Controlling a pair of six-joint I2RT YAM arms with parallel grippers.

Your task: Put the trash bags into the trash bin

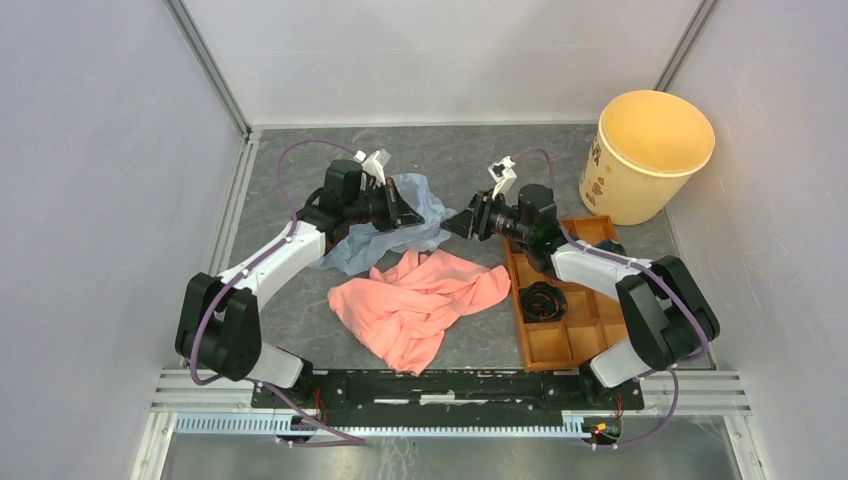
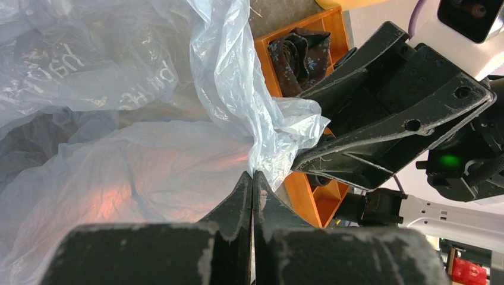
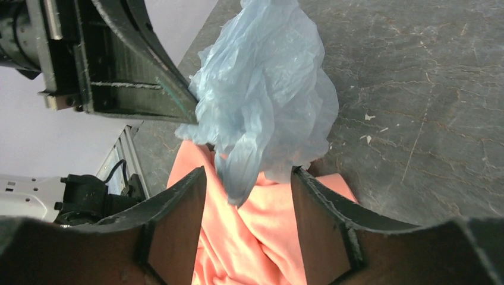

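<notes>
Blue trash bag [image 1: 415, 215], left of the wooden tray [image 1: 514, 300], was pinched in the left hand [image 2: 252, 184], its end inside the spread right hand [image 3: 248, 173]. Pink trash bag [image 1: 420, 300] lay beside the tray; trash bin [image 1: 625, 190] stood beyond the tray

Enclosed work cell. A dark grey, marbled bench [image 1: 470, 150] is bounded by a plain white back wall [image 1: 440, 60], left wall [image 1: 90, 150] and right wall [image 1: 780, 250]. Aluminium posts [image 1: 210, 65] mark the rear corners. Lighting is even and diffuse.

Bags [image 1: 425, 225] ctr, tray [image 1: 570, 340] to R, bin [image 1: 625, 185] behind tray
</notes>
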